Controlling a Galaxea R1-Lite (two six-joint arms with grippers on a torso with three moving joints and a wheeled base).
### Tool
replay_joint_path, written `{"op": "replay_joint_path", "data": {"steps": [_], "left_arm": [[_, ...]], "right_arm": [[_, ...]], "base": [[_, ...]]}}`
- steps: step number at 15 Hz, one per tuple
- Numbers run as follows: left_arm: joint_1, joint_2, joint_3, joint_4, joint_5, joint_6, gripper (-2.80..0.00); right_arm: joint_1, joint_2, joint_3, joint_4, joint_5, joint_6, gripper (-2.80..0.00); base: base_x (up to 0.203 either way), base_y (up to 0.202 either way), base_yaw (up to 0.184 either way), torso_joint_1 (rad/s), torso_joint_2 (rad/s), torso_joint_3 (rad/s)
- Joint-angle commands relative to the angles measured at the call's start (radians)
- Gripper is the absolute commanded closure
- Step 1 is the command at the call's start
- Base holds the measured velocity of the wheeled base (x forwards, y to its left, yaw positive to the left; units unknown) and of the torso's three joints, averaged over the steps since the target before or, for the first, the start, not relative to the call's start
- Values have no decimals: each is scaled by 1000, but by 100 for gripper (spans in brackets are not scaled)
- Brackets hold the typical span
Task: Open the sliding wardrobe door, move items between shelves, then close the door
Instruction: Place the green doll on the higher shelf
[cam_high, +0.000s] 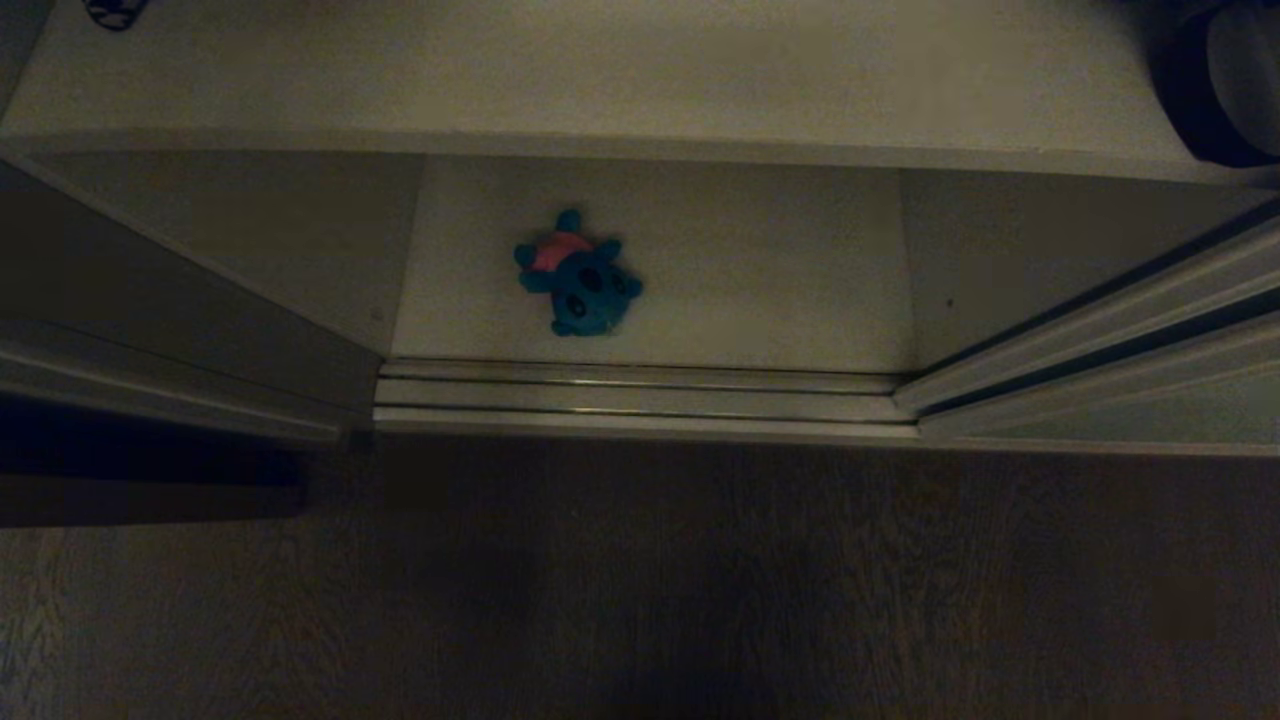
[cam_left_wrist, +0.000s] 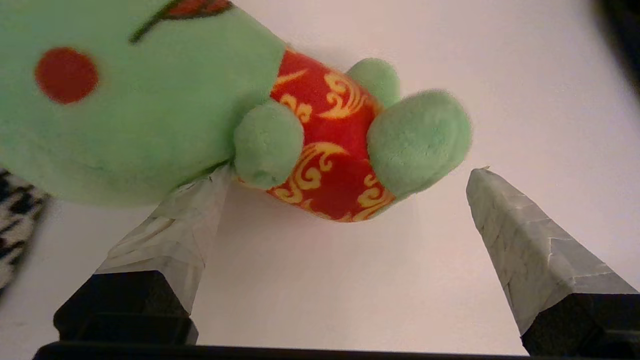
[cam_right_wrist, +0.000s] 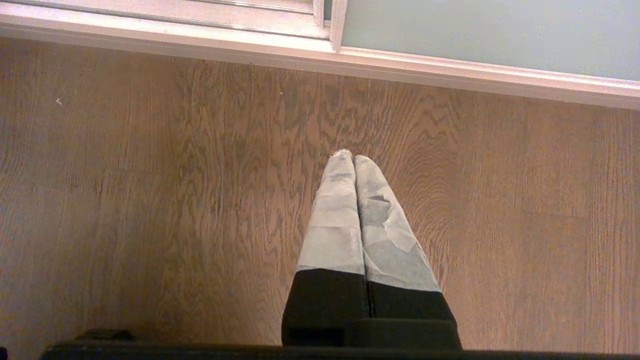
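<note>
A green plush toy (cam_left_wrist: 150, 100) with a red spot and a red-and-gold body lies on a white shelf (cam_left_wrist: 325, 280). My left gripper (cam_left_wrist: 350, 172) is open around its lower body. One fingertip (cam_left_wrist: 200, 210) touches the toy under its head, and the other (cam_left_wrist: 500, 215) stands apart from it. In the head view a blue plush toy (cam_high: 575, 272) with a pink-orange patch lies on the lower shelf (cam_high: 780, 290); neither arm shows there. My right gripper (cam_right_wrist: 354, 157) is shut on nothing above the wooden floor, near the pale grey-green sliding wardrobe door (cam_right_wrist: 490, 30).
A houndstooth cushion (cam_left_wrist: 15, 225) lies beside the green toy. On the upper shelf (cam_high: 600, 80) a dark bag (cam_high: 1230, 90) sits at the right end. The bottom door track (cam_high: 640, 395) runs along the wardrobe's front, with wooden floor (cam_high: 640, 580) before it.
</note>
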Motion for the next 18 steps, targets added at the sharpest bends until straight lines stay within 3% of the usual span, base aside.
{"op": "replay_joint_path", "data": {"steps": [1, 15, 18], "left_arm": [[0, 22, -4, -4, 0, 3, -280], [0, -55, 98, 42, 21, -51, -280], [0, -80, 99, 155, 21, -52, -280]], "right_arm": [[0, -1, 0, 0, 0, 0, 0], [0, -1, 0, 0, 0, 0, 0], [0, -1, 0, 0, 0, 0, 0]], "base": [[0, 0, 0, 0, 0, 0], [0, 0, 0, 0, 0, 0], [0, 0, 0, 0, 0, 0]]}}
